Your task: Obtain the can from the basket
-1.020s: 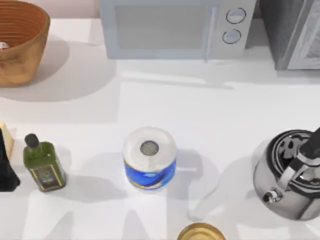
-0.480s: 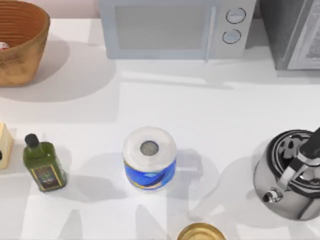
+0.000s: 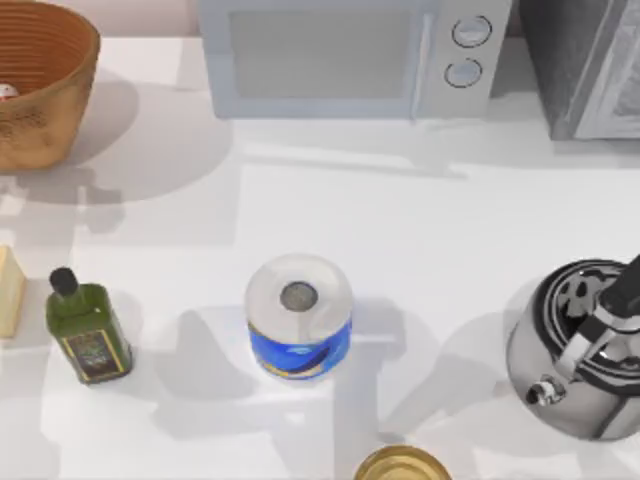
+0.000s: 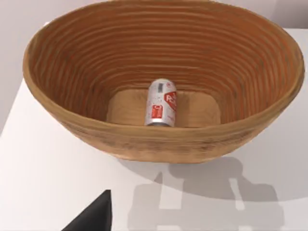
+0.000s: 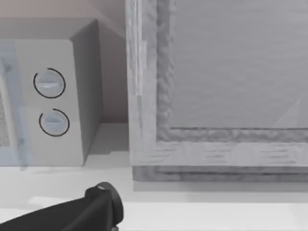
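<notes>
Top view, white bench [image 3: 420,230]: we list the contents from largest to smallest.

Microwave [image 3: 350,55], pale grey, against the far edge, two round dials at its right end. Beside it on the right, a grey cabinet-like block [image 3: 590,65], cut by the top view's right border.

Basket [image 3: 40,80], orange-brown wicker, at the far left corner, partly cut by the left border. In the left wrist view its rim [image 4: 159,126] is an unbroken oval and the ribbed inside is open from above.

Kettle [image 3: 580,350], polished metal with a dark handle, near the right edge.

Paper roll [image 3: 299,315], white with a blue wrapper, upright near the middle of the bench, bare bench on every side of it.

Green bottle [image 3: 86,328], dark cap, upright near the left edge, with a pale yellow block [image 3: 10,290] just beside it at the border.

Gold disc [image 3: 402,466], cut by the near edge.

Can [image 4: 161,102], white side with red marks, lying on its side on the flat floor of the basket, apart from the basket walls.

A wide bare stretch of bench runs between the microwave and the roll.

Hands: for both our left and our right we cannot tell whether the fingers are open or closed.
</notes>
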Controlling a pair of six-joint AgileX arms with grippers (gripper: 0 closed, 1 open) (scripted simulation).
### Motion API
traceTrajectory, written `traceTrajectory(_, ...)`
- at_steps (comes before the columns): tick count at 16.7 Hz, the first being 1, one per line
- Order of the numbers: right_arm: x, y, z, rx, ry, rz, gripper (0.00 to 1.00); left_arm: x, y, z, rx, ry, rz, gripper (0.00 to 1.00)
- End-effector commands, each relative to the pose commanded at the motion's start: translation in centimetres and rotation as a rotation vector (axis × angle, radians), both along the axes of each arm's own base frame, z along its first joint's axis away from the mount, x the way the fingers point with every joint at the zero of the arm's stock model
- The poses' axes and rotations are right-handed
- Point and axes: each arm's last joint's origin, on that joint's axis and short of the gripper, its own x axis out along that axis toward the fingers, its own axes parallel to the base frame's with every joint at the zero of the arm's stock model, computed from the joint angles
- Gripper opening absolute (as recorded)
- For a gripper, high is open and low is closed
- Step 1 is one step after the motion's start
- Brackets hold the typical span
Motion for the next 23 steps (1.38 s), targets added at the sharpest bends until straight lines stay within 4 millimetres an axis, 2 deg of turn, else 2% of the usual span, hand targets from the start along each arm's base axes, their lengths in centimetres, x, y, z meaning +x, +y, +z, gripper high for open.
traceTrajectory(2,0.0,0.0,0.0,0.0,0.0,0.0,1.0,4.5,0.8,0.9,-0.007,0.106,-0.008,1.0)
traceTrajectory(5,0.0,0.0,0.0,0.0,0.0,0.0,1.0,11.5,2.2,0.3,-0.02,0.264,-0.022,1.0)
traceTrajectory(9,0.0,0.0,0.0,0.0,0.0,0.0,1.0,19.5,4.1,-3.6,-0.046,0.452,-0.045,1.0)
traceTrajectory(12,0.0,0.0,0.0,0.0,0.0,0.0,1.0,23.7,5.3,-7.5,-0.068,0.567,-0.063,1.0)
traceTrajectory(14,0.0,0.0,0.0,0.0,0.0,0.0,1.0,25.5,5.8,-10.1,-0.081,0.627,-0.073,1.0)
traceTrajectory(17,0.0,0.0,0.0,0.0,0.0,0.0,1.0,27.0,6.3,-12.8,-0.095,0.685,-0.084,1.0)
traceTrajectory(19,0.0,0.0,0.0,0.0,0.0,0.0,1.0,27.4,6.4,-13.5,-0.099,0.699,-0.087,1.0)
traceTrajectory(23,0.0,0.0,0.0,0.0,0.0,0.0,1.0,27.4,6.4,-13.5,-0.099,0.699,-0.087,1.0)
